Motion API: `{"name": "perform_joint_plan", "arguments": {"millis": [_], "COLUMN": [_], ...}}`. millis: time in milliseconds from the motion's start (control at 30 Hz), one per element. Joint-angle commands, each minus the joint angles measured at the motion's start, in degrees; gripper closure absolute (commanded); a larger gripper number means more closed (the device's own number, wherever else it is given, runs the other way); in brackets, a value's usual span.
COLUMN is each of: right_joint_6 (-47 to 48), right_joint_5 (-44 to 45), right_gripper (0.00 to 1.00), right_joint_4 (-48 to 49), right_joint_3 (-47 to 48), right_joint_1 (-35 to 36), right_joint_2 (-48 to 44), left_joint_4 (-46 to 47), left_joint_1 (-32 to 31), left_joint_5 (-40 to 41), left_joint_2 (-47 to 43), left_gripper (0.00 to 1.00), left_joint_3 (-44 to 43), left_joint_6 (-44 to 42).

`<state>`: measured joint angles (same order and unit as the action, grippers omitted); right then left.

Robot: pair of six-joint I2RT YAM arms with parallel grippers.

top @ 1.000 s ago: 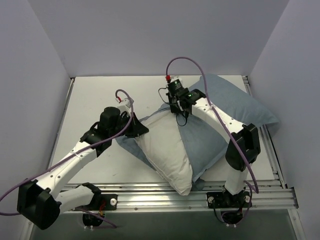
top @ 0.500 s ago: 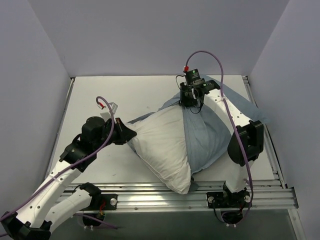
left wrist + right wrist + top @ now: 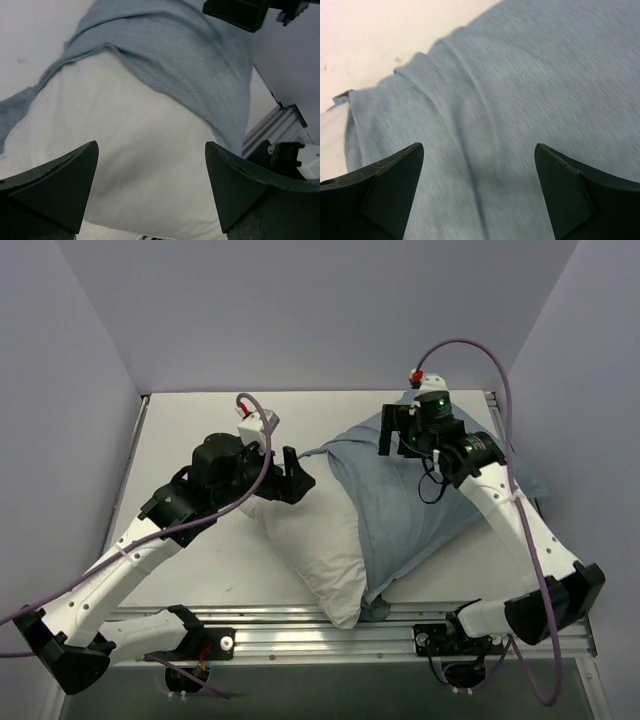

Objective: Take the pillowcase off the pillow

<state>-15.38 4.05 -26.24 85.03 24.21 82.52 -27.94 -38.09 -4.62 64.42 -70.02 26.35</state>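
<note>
The white pillow (image 3: 312,552) lies slantwise in the middle of the table, its near-left half bare. The blue-grey pillowcase (image 3: 410,502) still covers its far-right half, the open edge running across the pillow. My left gripper (image 3: 297,478) hovers open at the pillow's left far corner; in the left wrist view the gripper (image 3: 151,145) has the bare pillow (image 3: 145,165) below its spread fingers and the pillowcase (image 3: 190,55) beyond. My right gripper (image 3: 398,440) is open above the pillowcase's far part; in the right wrist view the gripper (image 3: 479,146) holds nothing, only creased pillowcase (image 3: 520,95) beneath it.
Aluminium rails (image 3: 300,632) run along the table's near edge and its right side (image 3: 540,530). Grey walls close in the left, back and right. The white table (image 3: 190,430) shows at the far left. Purple cables loop off both wrists.
Both grippers were shut on cloth and have opened and let go. The left arm lifted over the pillow's far-left corner. The right arm lifted and moved right. The pillowcase has slumped back.
</note>
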Motion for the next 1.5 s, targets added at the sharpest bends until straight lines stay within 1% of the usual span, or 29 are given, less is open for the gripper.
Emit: {"name": "perform_joint_plan", "arguments": {"millis": [0,33,67,100,167,200,233,300,367,400,500,667,700,733,800,833,867,933,967,1033,1067,1233,1267,1300,1367,1433,1467], "right_joint_6": [-0.4,-0.9,-1.4,-2.5,-3.6,-4.8,-5.4,-7.3,-9.3,-9.8,-9.8,-8.4,-8.1,-7.8,-6.9,-6.7,-6.2,-5.9,-5.5,-4.8,-4.6,-3.0,-2.9,-2.6,-2.4,-3.0,-3.8], "right_joint_5": [5.7,5.5,4.9,3.9,-0.6,-2.4,-6.5,-9.2,-11.8,-12.0,-11.4,-10.0,-9.7,-9.6,-9.4,-9.4,-9.4,-9.2,-9.2,-9.3,-9.6,-16.0,-19.2,-21.4,-26.0,-26.7,-26.8], "right_gripper": [0.12,0.11,0.11,0.11,0.11,0.11,0.11,0.12,0.12,0.12,0.12,0.12,0.12,0.12,0.12,0.12,0.12,0.12,0.12,0.12,0.12,0.13,0.13,0.13,0.12,0.12,0.12], "right_joint_4": [-4.8,-6.0,-6.3,-6.5,-6.6,-5.8,-5.0,-1.0,2.8,6.3,11.3,15.0,15.8,16.2,16.0,15.7,15.3,15.0,14.1,12.9,11.9,10.4,11.1,11.9,13.1,13.6,14.3], "right_joint_3": [-7.5,-9.3,-12.7,-14.4,-17.3,-20.0,-21.4,-25.2,-27.1,-28.1,-27.0,-21.8,-21.0,-19.5,-18.0,-16.8,-16.5,-16.6,-17.1,-18.1,-19.5,-25.7,-26.9,-29.7,-31.9,-34.0,-34.5], "right_joint_1": [-1.4,-1.9,-2.2,-2.5,-2.8,-2.8,-2.7,-2.2,-1.5,-1.3,-1.3,-1.3,-1.4,-1.4,-1.5,-1.5,-1.5,-1.6,-1.6,-1.5,-1.4,-0.2,0.2,0.5,2.0,3.7,5.8], "right_joint_2": [-7.4,-10.5,-12.0,-13.4,-16.7,-17.9,-18.3,-18.6,-18.1,-17.0,-12.6,-4.6,-2.6,-1.9,0.3,0.6,0.6,-0.2,-1.4,-3.0,-4.9,-13.1,-15.9,-17.3,-20.0,-21.3,-22.1], "left_joint_4": [-2.9,-3.3,-3.6,-3.7,-4.2,-4.6,-4.9,-5.5,-5.6,-5.7,-6.0,-7.4,-7.7,-8.5,-7.7,-7.0,-6.5,-4.9,-4.1,-3.1,-2.9,-1.1,-1.1,-1.3,-2.2,-3.3,-3.7], "left_joint_1": [-7.8,-10.0,-14.3,-16.6,-20.7,-24.5,-26.3,-30.4,-32.3,-33.8,-34.6,-34.6,-34.6,-34.4,-33.8,-33.1,-32.8,-32.1,-31.3,-30.2,-28.9,-24.5,-23.5,-22.7,-20.9,-20.1,-19.9], "left_joint_5": [3.6,4.1,6.5,7.5,10.0,10.9,12.2,14.9,16.0,17.4,19.5,23.1,24.8,29.4,31.9,32.8,32.7,32.5,32.1,31.6,31.2,27.4,26.3,24.6,23.4,22.7,22.4], "left_joint_2": [-1.5,-1.5,-1.1,-0.8,1.0,2.0,2.8,5.3,7.3,7.8,10.4,17.5,18.5,20.3,21.4,22.2,22.4,22.4,22.2,21.4,20.8,16.0,15.6,15.4,15.3,15.9,16.1], "left_gripper": [0.05,0.05,0.06,0.06,0.06,0.06,0.06,0.06,0.06,0.06,0.06,0.06,0.06,0.06,0.05,0.07,0.14,0.33,0.55,0.82,0.97,0.98,0.98,0.98,0.98,0.98,0.98], "left_joint_3": [-3.3,-2.8,-2.3,-1.8,-0.5,-0.3,-0.1,0.4,0.8,0.8,0.6,0.1,0.6,0.9,2.8,3.0,3.1,3.4,3.5,3.0,2.6,-0.4,-2.0,-2.9,-4.9,-7.7,-8.5], "left_joint_6": [-8.1,-10.4,-11.6,-13.6,-14.8,-15.7,-15.8,-15.6,-15.3,-14.9,-14.2,-11.9,-10.3,-8.9,-7.3,-7.0,-6.8,-6.7,-6.8,-7.1,-7.3,-8.9,-9.2,-9.3,-10.2,-10.9,-11.4]}}
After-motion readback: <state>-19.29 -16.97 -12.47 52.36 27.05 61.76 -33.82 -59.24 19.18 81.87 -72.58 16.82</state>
